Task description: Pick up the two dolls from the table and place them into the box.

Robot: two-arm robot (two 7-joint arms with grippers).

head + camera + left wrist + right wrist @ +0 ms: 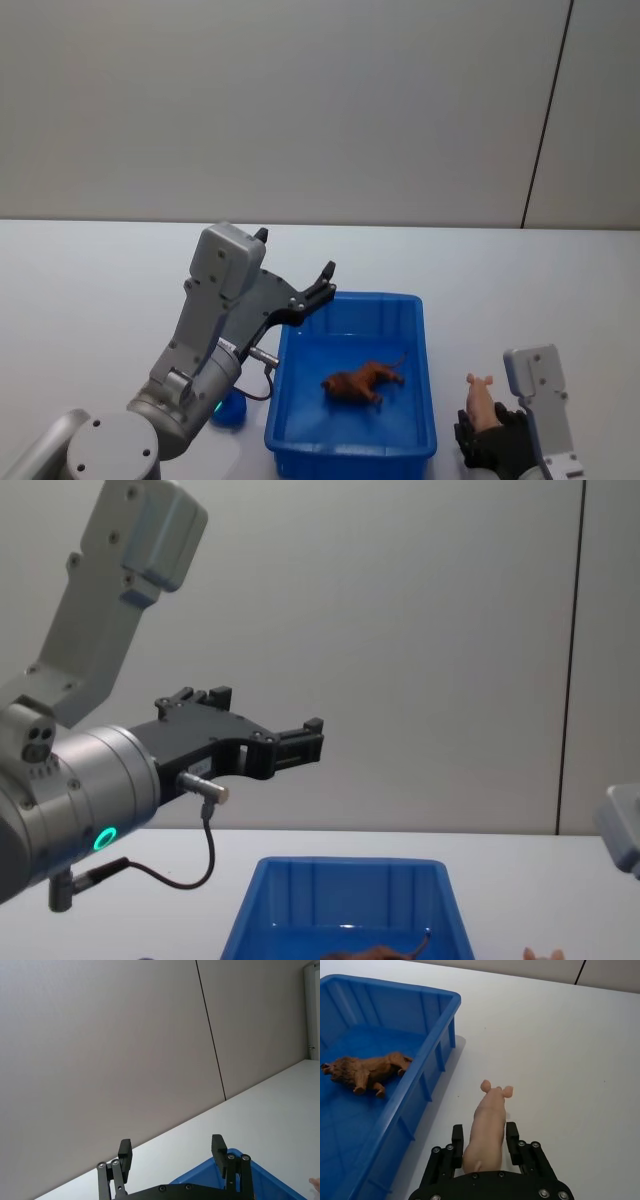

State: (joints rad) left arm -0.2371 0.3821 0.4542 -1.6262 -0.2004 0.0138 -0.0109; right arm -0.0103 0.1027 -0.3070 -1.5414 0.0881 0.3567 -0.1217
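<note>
**Q:** Where are the two toys?
**A:** The brown shaggy toy animal lies inside the bright blue rectangular plastic bin. The pale pink toy pig is just outside the bin's right wall, over the white table.

**Q:** And the jaws?
**A:** On the right gripper, the jaws are closing on the pig's hind flanks. On the left gripper, the jaws are apart and empty, raised near the bin's far left corner.

Left pincer raised high, left of centre, above the far end of the blue box. Brown toy animal inside the box. Pink pig near right, beside the box, over the white worktop.
</note>
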